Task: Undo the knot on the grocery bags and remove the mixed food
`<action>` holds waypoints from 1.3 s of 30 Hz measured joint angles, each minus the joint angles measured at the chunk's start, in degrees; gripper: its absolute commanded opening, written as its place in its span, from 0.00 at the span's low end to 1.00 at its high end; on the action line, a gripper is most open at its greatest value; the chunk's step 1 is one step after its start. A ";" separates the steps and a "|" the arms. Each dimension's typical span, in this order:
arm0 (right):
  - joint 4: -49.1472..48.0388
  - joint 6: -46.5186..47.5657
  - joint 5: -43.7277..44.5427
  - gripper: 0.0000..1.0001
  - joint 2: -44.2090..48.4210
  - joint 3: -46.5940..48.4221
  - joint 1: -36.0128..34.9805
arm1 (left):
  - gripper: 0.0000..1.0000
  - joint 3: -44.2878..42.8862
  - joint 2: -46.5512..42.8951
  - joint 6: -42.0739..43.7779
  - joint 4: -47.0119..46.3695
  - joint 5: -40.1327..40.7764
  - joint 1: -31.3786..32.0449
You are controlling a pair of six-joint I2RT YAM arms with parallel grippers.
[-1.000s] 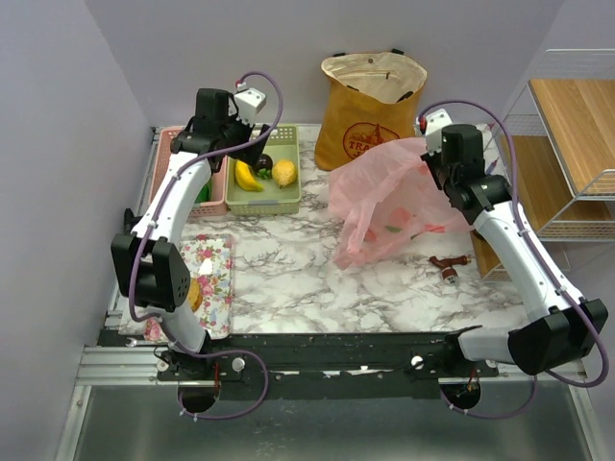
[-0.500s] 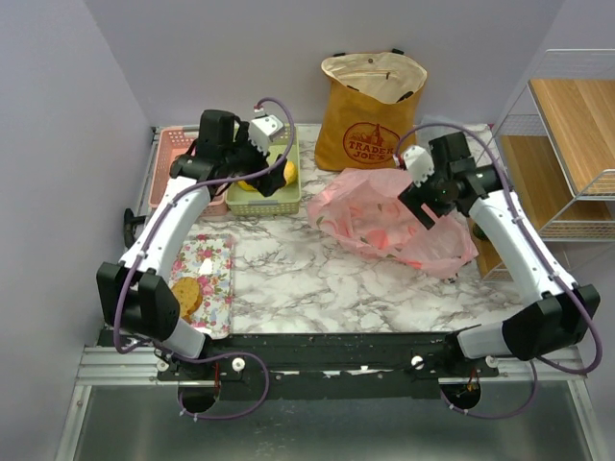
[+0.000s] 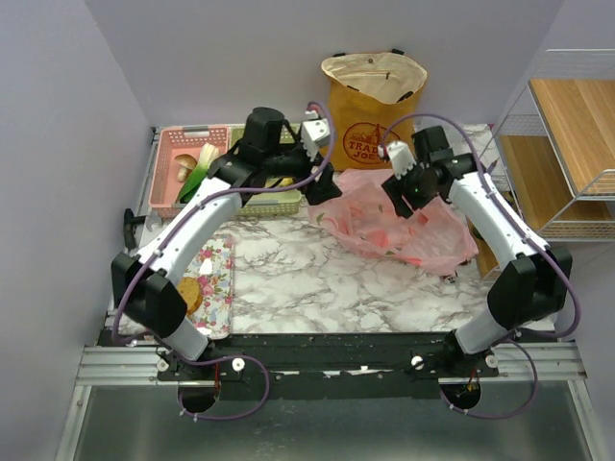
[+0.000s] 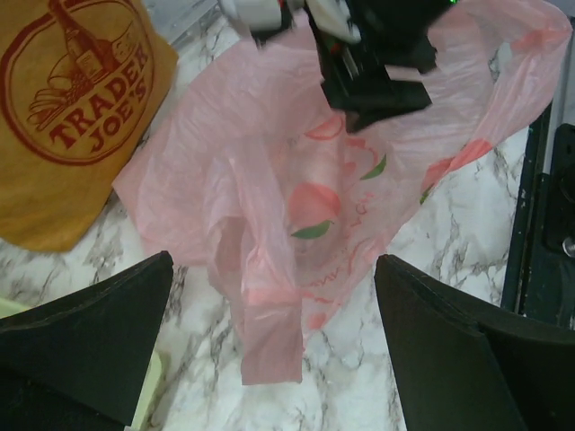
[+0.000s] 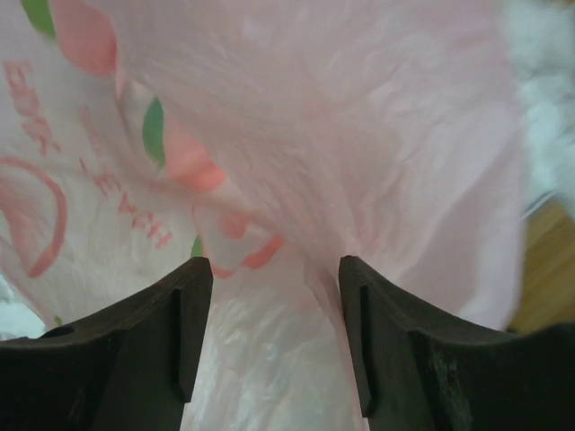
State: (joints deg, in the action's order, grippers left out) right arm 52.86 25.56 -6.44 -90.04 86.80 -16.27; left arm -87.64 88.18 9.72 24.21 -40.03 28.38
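Pink bag lies crumpled on the marble table, right of centre. Its back edge sits at the foot of the yellow Trader Joe's tote. The tote stands upright at the back with its mouth open. The bag has peach prints on it. I can't make out a knot or any contents through the film.

Right gripper is down on the bag's upper right part. In the right wrist view its fingers are spread, with a pleat of pink film running down the gap close to one finger. The film doesn't look clamped.

Left gripper is at the bag's left edge, beside the tote's front. Its fingers are spread wide and nothing is held. In the left wrist view the bag's twisted strip sits between the two pads, and the pads look clear of it.

Behind the left arm at back left there's a pink basket holding a leek and a mushroom. A green basket next to it is mostly hidden under the arm.

Near left, a floral tray carries a browned slice. A wire rack with wooden shelves stands off the table's right side.
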 measured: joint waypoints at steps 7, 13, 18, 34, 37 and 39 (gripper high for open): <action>-0.52 1.97 1.01 0.38 1.36 -17.05 0.00 | 0.04 -1.36 10.34 5.90 6.03 2.58 4.00; -2.12 2.80 0.31 0.37 4.26 -28.04 0.00 | 0.00 18.58 9.62 11.47 8.76 4.50 4.74; -4.55 2.78 1.25 0.37 2.43 -34.07 0.00 | 0.00 22.86 9.68 11.82 10.97 6.91 5.64; -0.48 3.78 -1.22 0.73 -0.76 -15.39 4.55 | 0.63 16.46 -6.10 4.74 4.31 1.95 2.32; 2.73 4.02 -5.31 0.81 0.09 -8.63 4.55 | 0.66 14.73 -8.07 4.33 4.09 1.64 2.38; 3.98 3.93 -7.50 0.86 1.03 -3.26 4.55 | 0.66 14.82 -9.09 4.37 4.90 1.60 2.36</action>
State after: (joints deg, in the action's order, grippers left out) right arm 56.84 29.50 -13.93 -89.01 83.55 -11.73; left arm -72.82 79.09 14.09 29.10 -38.44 30.74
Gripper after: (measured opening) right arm 0.793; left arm 0.644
